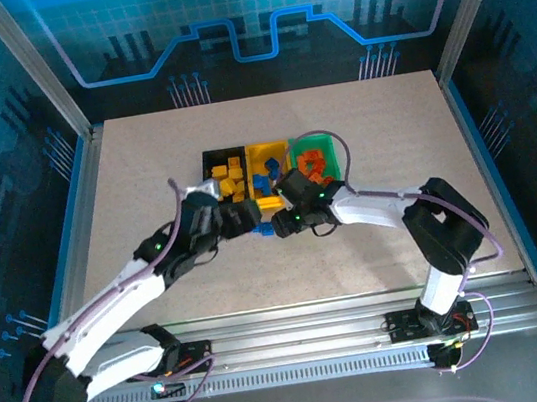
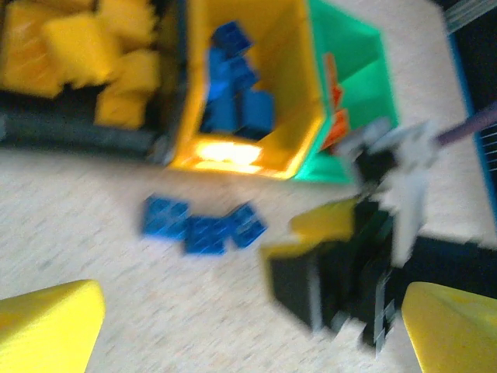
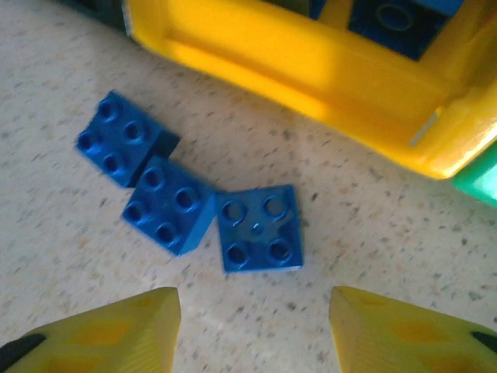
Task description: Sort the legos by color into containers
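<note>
Yellow fingertips (image 3: 116, 330) of your right gripper (image 3: 252, 315) stood apart, empty, at the frame's bottom; three blue legos (image 3: 171, 206) lay touching just above, the yellow bin (image 3: 295, 58) at upper right. Your left gripper (image 2: 252, 326) gaped empty too. Closing could have dragged two touching ones along together.

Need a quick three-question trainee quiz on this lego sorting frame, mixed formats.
1. How many blue bricks lie loose on the table, in front of the yellow bin?
2. True or false: the green bin holds blue bricks.
3. The right gripper is: A) open and empty above the loose bricks; B) shut on a brick; C) inside a bin.
Key: 1) three; 2) false; 3) A.
</note>
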{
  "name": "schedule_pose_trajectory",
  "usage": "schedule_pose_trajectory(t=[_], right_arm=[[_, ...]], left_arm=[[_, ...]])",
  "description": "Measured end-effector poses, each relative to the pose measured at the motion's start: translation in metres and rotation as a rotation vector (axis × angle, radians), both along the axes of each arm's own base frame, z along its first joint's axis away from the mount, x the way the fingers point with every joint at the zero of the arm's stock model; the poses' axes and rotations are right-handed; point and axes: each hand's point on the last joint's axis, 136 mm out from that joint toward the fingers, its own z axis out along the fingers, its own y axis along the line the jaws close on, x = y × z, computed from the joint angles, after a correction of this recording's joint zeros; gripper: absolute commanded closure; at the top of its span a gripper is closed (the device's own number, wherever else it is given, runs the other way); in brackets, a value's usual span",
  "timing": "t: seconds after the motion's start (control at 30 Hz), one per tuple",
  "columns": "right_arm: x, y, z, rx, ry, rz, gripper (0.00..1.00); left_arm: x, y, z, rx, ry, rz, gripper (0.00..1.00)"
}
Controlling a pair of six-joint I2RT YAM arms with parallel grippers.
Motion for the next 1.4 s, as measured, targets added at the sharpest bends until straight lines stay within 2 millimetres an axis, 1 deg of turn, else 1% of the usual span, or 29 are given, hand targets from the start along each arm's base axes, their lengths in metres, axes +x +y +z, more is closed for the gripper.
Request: schedule_pose_trajectory(t=[0.07, 0.13, 0.3, 0.43, 0.5, 0.63, 0.77, 0.83, 0.9, 0.93, 1.0, 1.1, 1.17, 1.23, 1.27, 1.33, 1.4], right_arm=[[0.006, 0.0, -0.005, -0.026, -0.008, -0.008, 0.46], [0.009, 0.002, -0.007, -0.047, -0.016, -0.007, 0.46], [0.012, 0.01, -0.016, -0.083, -0.021, 0.011, 0.46], [0.014, 0.011, -0.025, -0.113, -0.008, 0.009, 0.48], [0.014, 0.011, -0.028, -0.122, 0.001, 0.008, 0.53], [0.014, 0.009, -0.035, -0.141, 0.014, 0.006, 0.65], [0.015, 0.008, -0.033, -0.142, 0.002, 0.003, 0.69], [0.01, 0.003, -0.031, -0.143, 0.001, 0.0, 0.69], [0.0, -0.006, -0.023, -0.142, 0.0, -0.001, 0.69], [-0.003, -0.01, -0.014, -0.135, -0.007, -0.001, 0.69], [-0.005, -0.012, 0.011, -0.102, -0.042, -0.003, 0.68], [0.002, -0.006, 0.061, -0.022, -0.131, -0.005, 0.67], [0.016, 0.003, 0.089, 0.019, -0.173, -0.016, 0.66], [0.037, 0.011, 0.107, 0.044, -0.2, -0.038, 0.65], [0.049, 0.014, 0.112, 0.05, -0.204, -0.055, 0.65], [0.075, 0.018, 0.113, 0.054, -0.205, -0.094, 0.65], [0.097, 0.017, 0.103, 0.037, -0.186, -0.131, 0.64]], left_arm=[[-0.016, 0.017, -0.014, 0.016, 0.024, 0.033, 0.01], [-0.027, 0.03, -0.02, 0.023, 0.033, 0.061, 0.01], [-0.042, 0.049, -0.029, 0.024, 0.043, 0.118, 0.01], [-0.047, 0.056, -0.035, 0.036, 0.063, 0.138, 0.01], [-0.047, 0.057, -0.036, 0.038, 0.065, 0.147, 0.01], [-0.048, 0.059, -0.037, 0.048, 0.07, 0.152, 0.01], [-0.048, 0.06, -0.039, 0.055, 0.075, 0.155, 0.01], [-0.048, 0.06, -0.041, 0.06, 0.08, 0.155, 0.01], [-0.048, 0.059, -0.043, 0.065, 0.086, 0.155, 0.01], [-0.047, 0.059, -0.044, 0.069, 0.091, 0.155, 0.01], [-0.047, 0.059, -0.047, 0.078, 0.101, 0.155, 0.01], [-0.047, 0.059, -0.053, 0.091, 0.117, 0.155, 0.01], [-0.048, 0.06, -0.058, 0.1, 0.13, 0.156, 0.01], [-0.049, 0.06, -0.06, 0.103, 0.136, 0.158, 0.01], [-0.049, 0.06, -0.06, 0.102, 0.137, 0.16, 0.01], [-0.049, 0.06, -0.06, 0.102, 0.138, 0.16, 0.01], [-0.05, 0.061, -0.06, 0.104, 0.14, 0.159, 0.01]])
